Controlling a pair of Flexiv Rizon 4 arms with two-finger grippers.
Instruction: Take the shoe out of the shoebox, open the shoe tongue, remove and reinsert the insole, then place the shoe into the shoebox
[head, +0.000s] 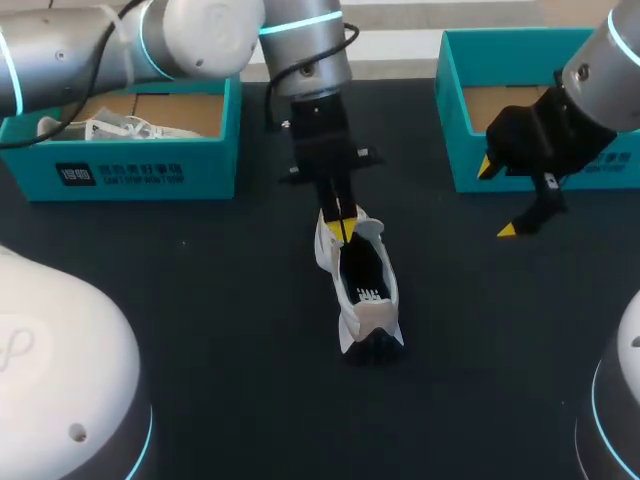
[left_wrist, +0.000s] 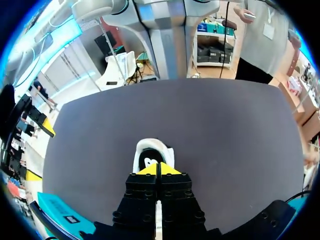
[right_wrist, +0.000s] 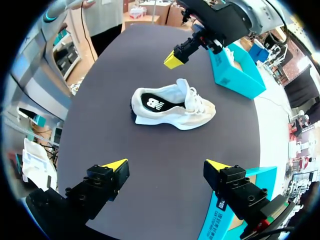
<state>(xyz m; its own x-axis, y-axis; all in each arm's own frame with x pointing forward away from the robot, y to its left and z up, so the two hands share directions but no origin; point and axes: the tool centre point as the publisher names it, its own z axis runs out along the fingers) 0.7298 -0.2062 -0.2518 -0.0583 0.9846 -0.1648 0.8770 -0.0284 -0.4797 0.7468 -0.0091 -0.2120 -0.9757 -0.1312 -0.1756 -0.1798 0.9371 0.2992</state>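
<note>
A white shoe (head: 362, 290) lies on the dark table (head: 200, 330) in the middle, its heel toward the near edge and its dark insole (head: 365, 280) showing. In the right wrist view the shoe (right_wrist: 172, 105) lies on its sole, laces loose. My left gripper (head: 340, 228) hangs over the shoe's lace end with its yellow tips pressed together. In its own view the left gripper (left_wrist: 159, 169) is shut and the shoe's opening (left_wrist: 149, 156) lies just ahead of it. Nothing shows between the tips. My right gripper (head: 497, 198) hovers open at the right, apart from the shoe (right_wrist: 166, 165).
A teal shoebox (head: 130, 160) at the back left holds another white shoe (head: 125, 128). A second teal shoebox (head: 520, 150) stands at the back right, just behind my right gripper. Bare table lies in front of and to both sides of the shoe.
</note>
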